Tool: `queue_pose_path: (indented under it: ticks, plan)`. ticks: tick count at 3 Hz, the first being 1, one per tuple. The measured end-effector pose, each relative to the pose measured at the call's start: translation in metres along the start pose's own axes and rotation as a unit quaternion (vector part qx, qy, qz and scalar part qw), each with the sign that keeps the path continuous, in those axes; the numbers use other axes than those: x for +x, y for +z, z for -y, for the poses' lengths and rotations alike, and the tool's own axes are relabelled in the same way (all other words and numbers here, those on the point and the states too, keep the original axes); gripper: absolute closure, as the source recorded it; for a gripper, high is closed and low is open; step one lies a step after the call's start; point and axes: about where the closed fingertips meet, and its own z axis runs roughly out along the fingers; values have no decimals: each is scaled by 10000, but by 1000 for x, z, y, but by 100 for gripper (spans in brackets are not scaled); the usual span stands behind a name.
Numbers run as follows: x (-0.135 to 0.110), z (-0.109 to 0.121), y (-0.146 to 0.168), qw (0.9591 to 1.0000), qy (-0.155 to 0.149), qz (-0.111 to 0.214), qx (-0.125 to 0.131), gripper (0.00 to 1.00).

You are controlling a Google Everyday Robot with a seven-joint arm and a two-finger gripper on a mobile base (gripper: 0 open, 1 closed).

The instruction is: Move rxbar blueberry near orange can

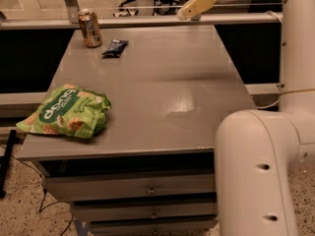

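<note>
A green bag lies at the tabletop's seven o'clock. Toward eleven, the rxbar blueberry rests just beside the orange can, at its four o'clock. The hand hangs over the far edge at one; it is empty, but I cannot tell whether it is open or closed. Best retreat high, brushing neither.

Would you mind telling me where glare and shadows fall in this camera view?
Camera view: a pale glare patch sits on the table right of centre; the green bag casts a shadow along its front edge; the rxbar blueberry and orange can show no strong glare; the gripper hangs brightly lit above the far edge.
</note>
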Motion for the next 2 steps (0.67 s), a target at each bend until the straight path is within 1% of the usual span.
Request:
queue_pose_path:
  ticks: [1, 2]
  plan:
    - [8, 22, -64, 9979, 351, 172, 508, 0]
    - [26, 50, -145, 9878, 775, 218, 1330, 0]
